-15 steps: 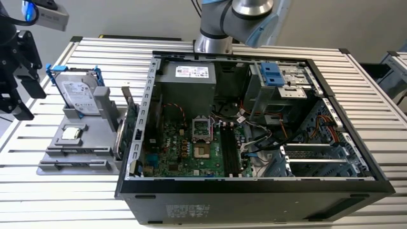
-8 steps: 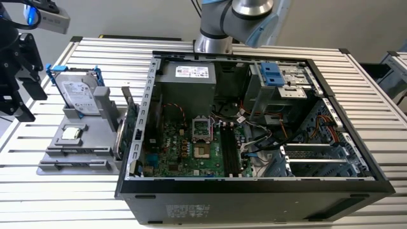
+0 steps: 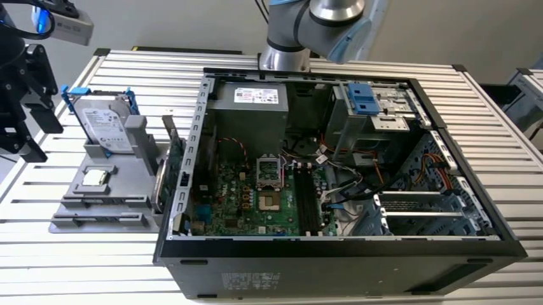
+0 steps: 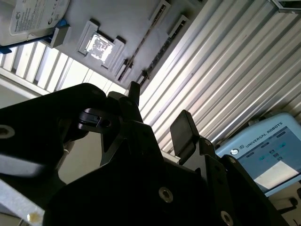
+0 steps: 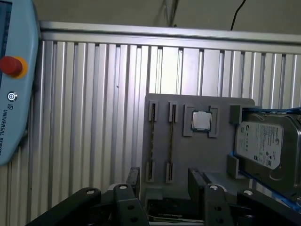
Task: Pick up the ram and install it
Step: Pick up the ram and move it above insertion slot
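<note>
My gripper [image 3: 30, 108] hangs at the exterior view's far left, off to the side of the grey holder tray [image 3: 81, 190] and away from the open computer case [image 3: 339, 254]. In both wrist views its black fingers [image 5: 133, 181] stand apart with nothing between them, so the gripper [image 5: 164, 181] [image 4: 157, 106] is open. The tray's two narrow slots [image 5: 162, 141] each show a thin dark line. I cannot tell whether either line is the ram seen edge-on. The motherboard's long dark memory slots [image 3: 306, 198] lie near the case's middle.
On the tray stand a silver hard drive in a blue frame [image 3: 106, 124] [image 5: 265, 141], a square processor chip [image 3: 95, 176] [image 5: 201, 121] and an upright green expansion card [image 3: 174, 168]. A teach pendant [image 5: 11, 80] [image 4: 263, 155] lies on the ribbed table. The arm's base [image 3: 284, 57] stands behind the case.
</note>
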`<act>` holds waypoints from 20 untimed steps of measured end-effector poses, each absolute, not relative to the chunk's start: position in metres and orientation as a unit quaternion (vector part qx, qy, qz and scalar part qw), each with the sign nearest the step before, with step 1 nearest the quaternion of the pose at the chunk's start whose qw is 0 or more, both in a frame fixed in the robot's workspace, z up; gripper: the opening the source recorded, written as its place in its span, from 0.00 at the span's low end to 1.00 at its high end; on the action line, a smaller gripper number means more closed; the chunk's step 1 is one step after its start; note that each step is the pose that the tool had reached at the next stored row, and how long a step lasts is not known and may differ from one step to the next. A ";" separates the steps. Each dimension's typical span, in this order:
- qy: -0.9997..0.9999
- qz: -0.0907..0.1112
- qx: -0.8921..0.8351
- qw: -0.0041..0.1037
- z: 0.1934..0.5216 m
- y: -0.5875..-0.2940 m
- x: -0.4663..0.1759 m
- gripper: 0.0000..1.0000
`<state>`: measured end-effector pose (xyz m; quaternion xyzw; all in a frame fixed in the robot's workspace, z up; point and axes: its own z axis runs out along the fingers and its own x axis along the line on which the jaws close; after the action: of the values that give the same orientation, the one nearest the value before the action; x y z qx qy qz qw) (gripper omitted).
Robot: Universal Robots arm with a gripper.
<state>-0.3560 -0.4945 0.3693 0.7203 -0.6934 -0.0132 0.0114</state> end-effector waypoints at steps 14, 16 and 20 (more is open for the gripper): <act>-0.693 -0.013 0.720 0.012 0.365 -0.494 -0.356 1.00; -0.693 -0.013 0.720 0.011 0.364 -0.494 -0.356 1.00; -0.693 -0.013 0.720 0.011 0.361 -0.494 -0.356 1.00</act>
<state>-0.3560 -0.4945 0.3615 0.7203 -0.6934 -0.0132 0.0114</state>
